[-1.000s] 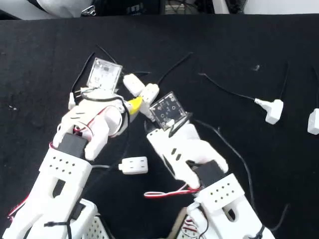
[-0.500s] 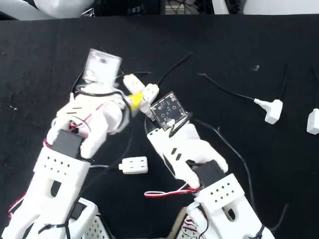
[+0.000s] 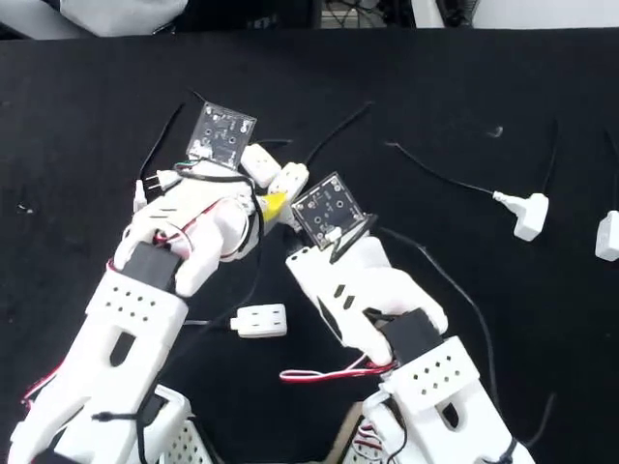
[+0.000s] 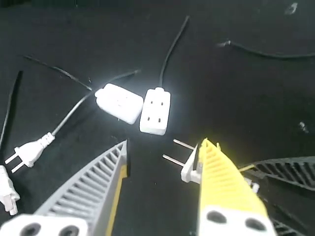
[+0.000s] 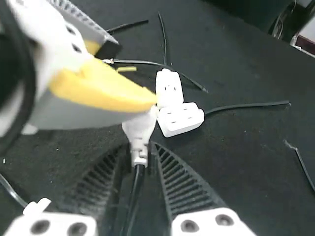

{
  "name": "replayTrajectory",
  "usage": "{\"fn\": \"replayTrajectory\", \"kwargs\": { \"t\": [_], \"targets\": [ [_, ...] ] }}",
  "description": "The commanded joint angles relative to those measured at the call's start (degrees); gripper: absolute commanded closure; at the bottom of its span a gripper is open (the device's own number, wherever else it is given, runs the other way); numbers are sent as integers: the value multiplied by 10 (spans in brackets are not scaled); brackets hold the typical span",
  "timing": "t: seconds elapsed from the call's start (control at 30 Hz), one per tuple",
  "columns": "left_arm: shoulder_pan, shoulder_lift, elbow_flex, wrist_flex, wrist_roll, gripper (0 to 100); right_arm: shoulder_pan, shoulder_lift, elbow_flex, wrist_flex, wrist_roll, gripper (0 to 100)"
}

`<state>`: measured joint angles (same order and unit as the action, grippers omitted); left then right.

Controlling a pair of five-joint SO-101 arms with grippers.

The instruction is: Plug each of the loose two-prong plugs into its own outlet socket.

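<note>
Two sockets (image 4: pixel 156 110) lie touching, left of middle on the black table (image 3: pixel 464 87), toward its far edge. Just short of them the right gripper (image 5: pixel 139 147) pinches a white plug (image 5: pixel 139 129). The left gripper (image 4: pixel 164 143) is part open and empty, its yellow finger (image 4: pixel 221 182) beside that plug.

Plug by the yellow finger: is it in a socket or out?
Out. The plug shows both prongs bare, apart from the nearest socket, while the right fingers clamp it.
</note>
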<state>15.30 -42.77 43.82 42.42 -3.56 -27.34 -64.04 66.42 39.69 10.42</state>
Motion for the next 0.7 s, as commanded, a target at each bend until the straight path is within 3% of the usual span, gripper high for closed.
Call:
{"fn": "replayTrajectory", "kwargs": {
  "t": [0.0, 0.67],
  "targets": [
    [-8, 11, -6, -11, -5, 770, -4, -17, -39, 2, 18, 988],
    [-7, 11, 16, -11, -5, 770, -4, -17, -42, 10, 23, 988]
  ]
}}
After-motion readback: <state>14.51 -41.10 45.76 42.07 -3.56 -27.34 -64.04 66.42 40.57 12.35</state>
